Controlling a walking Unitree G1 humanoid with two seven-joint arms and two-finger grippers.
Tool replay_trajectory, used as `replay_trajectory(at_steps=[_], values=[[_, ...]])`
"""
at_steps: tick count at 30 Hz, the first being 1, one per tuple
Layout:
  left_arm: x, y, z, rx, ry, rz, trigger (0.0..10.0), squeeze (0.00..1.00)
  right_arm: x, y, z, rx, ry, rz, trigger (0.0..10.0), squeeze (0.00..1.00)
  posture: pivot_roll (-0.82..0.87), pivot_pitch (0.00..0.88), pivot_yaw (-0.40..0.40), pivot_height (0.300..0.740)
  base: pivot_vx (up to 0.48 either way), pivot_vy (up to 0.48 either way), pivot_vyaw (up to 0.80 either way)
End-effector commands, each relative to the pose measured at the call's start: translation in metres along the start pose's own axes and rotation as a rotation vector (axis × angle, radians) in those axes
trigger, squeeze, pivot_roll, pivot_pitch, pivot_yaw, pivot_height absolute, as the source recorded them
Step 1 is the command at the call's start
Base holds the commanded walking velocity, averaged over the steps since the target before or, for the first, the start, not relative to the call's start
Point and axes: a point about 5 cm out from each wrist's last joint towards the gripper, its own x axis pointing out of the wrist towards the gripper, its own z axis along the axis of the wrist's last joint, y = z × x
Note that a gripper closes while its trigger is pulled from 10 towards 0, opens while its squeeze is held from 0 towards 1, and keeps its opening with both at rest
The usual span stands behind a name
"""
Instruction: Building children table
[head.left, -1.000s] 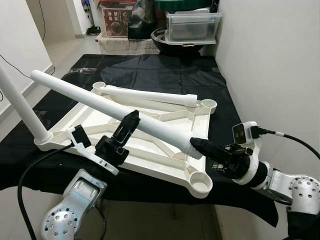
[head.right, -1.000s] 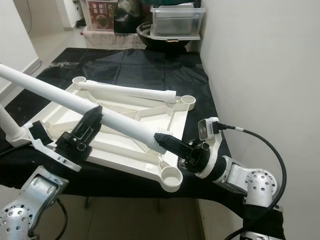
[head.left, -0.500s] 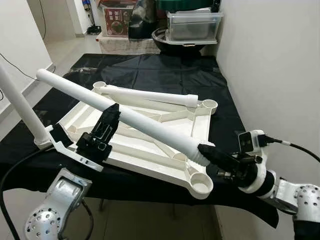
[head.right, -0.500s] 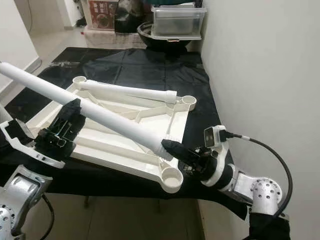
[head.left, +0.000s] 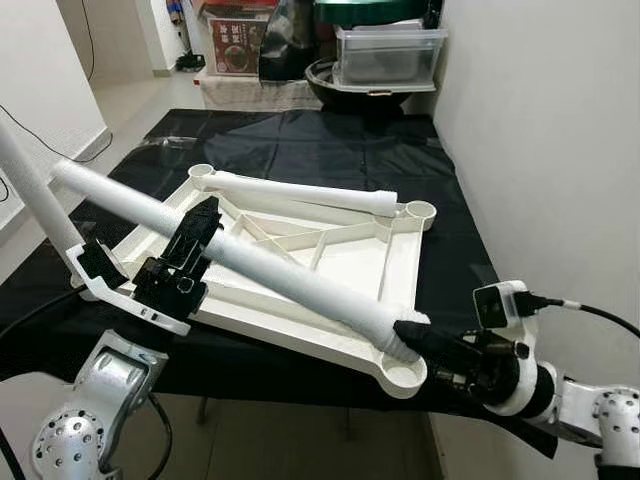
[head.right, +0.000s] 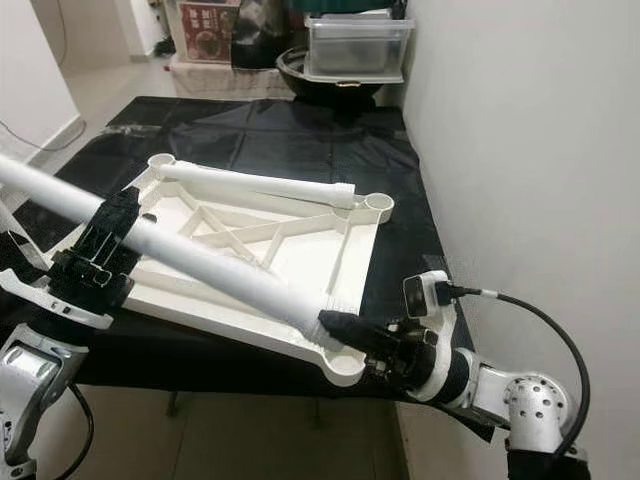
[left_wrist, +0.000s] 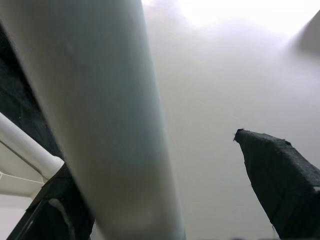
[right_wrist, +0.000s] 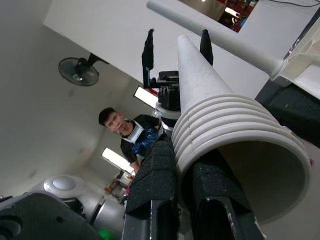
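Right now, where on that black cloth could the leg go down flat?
Bare black cloth lies between the upturned tabletop and the bins, with a narrower strip toward the wall. The near edge is crowded: right gripper pinches the leg end over the corner socket; left gripper straddles it.

Black cloth (head.left: 330, 150), clear lidded bin (head.left: 385, 52), ceiling fan (right_wrist: 79, 71), person (right_wrist: 131, 135)

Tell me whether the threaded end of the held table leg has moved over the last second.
Yes. The table leg, held by the right gripper, dropped toward the near corner socket of the tabletop.
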Motion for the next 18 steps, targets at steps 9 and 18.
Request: replay_trajectory(at_steps=[9, 18], values=[[-0.001, 0.002, 0.006, -0.040, -0.039, -0.004, 0.0, 0.00, -0.001, 0.001, -0.004, -0.028, 0.024, 0.003, 0.0, 0.00, 0.05, 0.069, -0.034, 0.740, 0.000, 0.000, 0.00], [-0.002, 0.003, 0.012, -0.069, -0.084, -0.015, 0.0, 0.00, -0.001, 0.001, -0.003, -0.045, 0.016, 0.013, 0.0, 0.00, 0.05, 0.073, -0.034, 0.740, 0.000, 0.000, 0.00]])
